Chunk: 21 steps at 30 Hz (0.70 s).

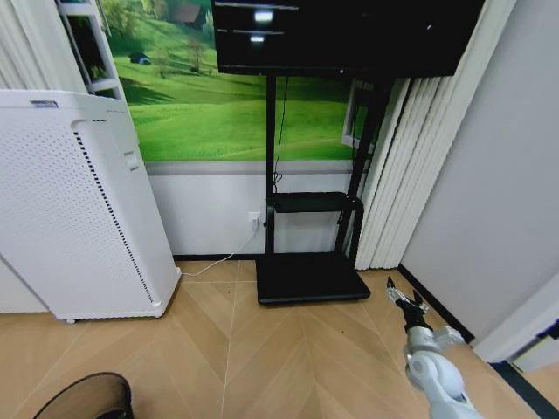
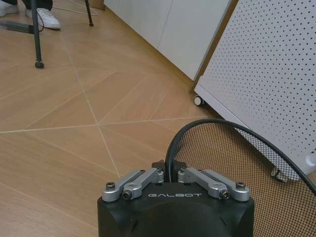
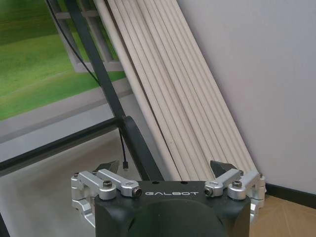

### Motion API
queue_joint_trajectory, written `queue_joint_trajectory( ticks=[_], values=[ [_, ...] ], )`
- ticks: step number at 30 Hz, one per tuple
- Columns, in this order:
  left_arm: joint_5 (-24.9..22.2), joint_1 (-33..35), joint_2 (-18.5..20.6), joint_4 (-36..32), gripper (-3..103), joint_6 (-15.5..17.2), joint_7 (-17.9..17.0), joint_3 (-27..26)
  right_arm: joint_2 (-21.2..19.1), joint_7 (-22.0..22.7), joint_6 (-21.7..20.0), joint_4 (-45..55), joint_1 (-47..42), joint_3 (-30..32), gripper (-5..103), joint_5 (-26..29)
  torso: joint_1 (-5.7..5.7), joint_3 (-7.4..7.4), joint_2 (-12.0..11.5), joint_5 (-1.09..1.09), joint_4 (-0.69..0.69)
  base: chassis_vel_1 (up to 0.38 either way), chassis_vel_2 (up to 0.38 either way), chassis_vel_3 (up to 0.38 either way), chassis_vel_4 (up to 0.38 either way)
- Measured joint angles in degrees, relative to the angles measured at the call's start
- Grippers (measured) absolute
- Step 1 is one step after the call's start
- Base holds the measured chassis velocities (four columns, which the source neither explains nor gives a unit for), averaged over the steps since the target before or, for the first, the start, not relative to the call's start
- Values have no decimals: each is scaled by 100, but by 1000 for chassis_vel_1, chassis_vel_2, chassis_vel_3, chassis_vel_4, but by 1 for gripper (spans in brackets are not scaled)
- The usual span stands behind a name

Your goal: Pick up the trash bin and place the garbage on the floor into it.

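Observation:
The trash bin (image 1: pixel 83 397), a round black wire-mesh basket, shows at the lower left corner of the head view, above the floor (image 1: pixel 288 349). In the left wrist view my left gripper (image 2: pixel 168 170) is shut on the bin's black rim (image 2: pixel 197 127), and the mesh wall (image 2: pixel 237 177) curves away beside it. At the lower right of the head view, my right gripper (image 1: pixel 406 301) hangs open over the parquet, with nothing between its fingers (image 3: pixel 106 168). The garbage is out of view.
A tall white perforated appliance (image 1: pixel 79 209) stands at the left, close to the bin. A black TV stand with a flat base (image 1: pixel 310 278) is ahead, with white curtains (image 1: pixel 410 175) and a grey wall to the right. A tripod leg (image 2: pixel 37 44) stands farther off.

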Motion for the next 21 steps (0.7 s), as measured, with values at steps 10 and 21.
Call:
queue_joint_trajectory(
  ticks=[10,21],
  values=[
    [-19,118,-32,-76,7,0,-59,-62,0,22,-58,-91,202,-77,100,99,0,0,0,1,-1,0,0,0,0],
    [155,97,-108,-160,7,212,-308,-66,-90,-13,-31,-202,112,-82,100,157,0,0,0,2,-2,0,0,0,0]
  ],
)
